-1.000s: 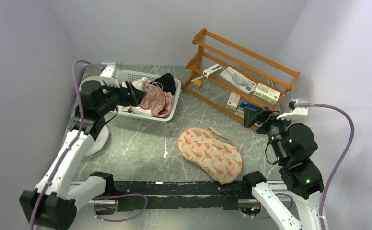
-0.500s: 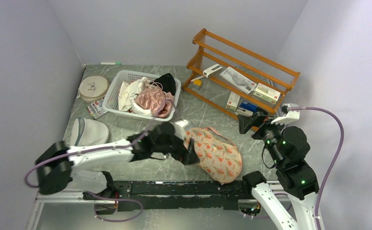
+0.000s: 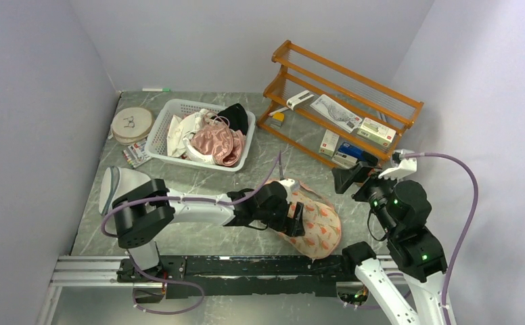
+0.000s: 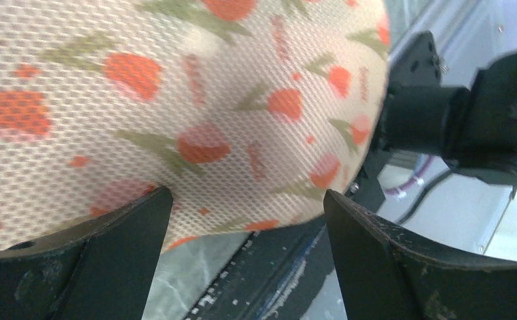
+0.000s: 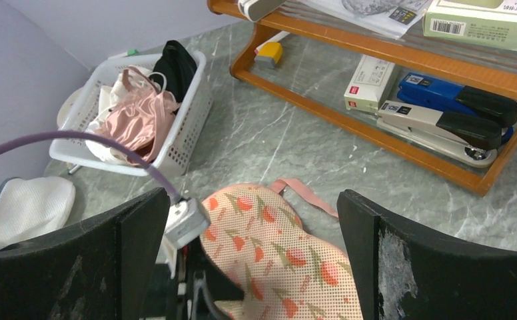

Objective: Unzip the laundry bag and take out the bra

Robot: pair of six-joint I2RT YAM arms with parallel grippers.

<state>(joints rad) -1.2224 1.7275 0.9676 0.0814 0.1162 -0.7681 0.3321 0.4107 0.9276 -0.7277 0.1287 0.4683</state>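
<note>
Laundry bag [image 4: 209, 100] lies just beyond wide-spread left gripper [image 4: 244, 195], perhaps touching it.

The top camera sits high behind the near edge of the table [image 3: 192, 179], looking down over all of it. The left wrist camera is close up against the bag [image 3: 317, 220], print filling its view, facing the rail [image 3: 246, 267]. The right wrist camera, higher, looks far-left across the bag to the basket [image 3: 155, 137] and rack [image 5: 376, 50]; the top view shares these.
</note>
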